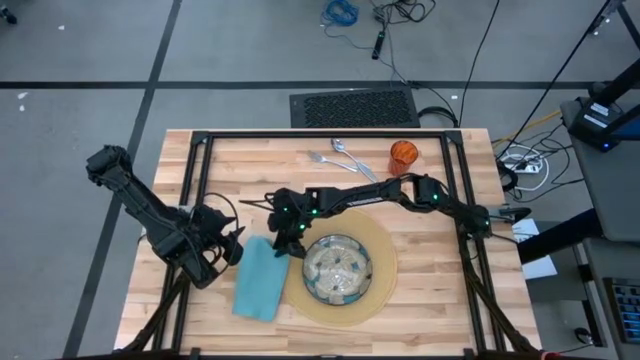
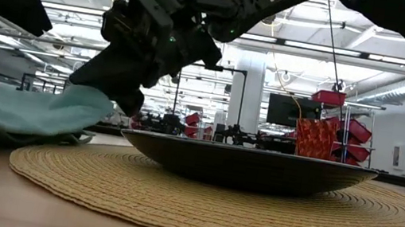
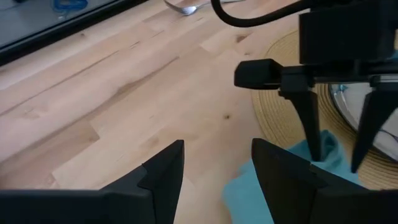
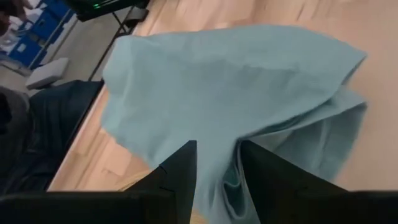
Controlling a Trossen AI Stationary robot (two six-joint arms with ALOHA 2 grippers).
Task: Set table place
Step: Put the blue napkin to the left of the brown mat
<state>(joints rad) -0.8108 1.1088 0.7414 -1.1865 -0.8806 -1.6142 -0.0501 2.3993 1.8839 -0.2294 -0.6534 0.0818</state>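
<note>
Here my right tool (image 1: 291, 243) hangs with jaws parted over the teal napkin (image 1: 260, 279) beside the plate (image 1: 338, 268), near the counter's (image 1: 420, 300) middle.

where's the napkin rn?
In the high view the teal napkin lies on the table, just left of the tan mat and plate, with the right gripper above its upper right corner.

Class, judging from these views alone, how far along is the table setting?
Done: plate sits on the mat, and the napkin lies beside it. In hand: the right gripper, jaws apart, hangs over the napkin's edge; the left gripper waits alongside, open. Left: fork, spoon and orange cup lie at the far edge.
</note>
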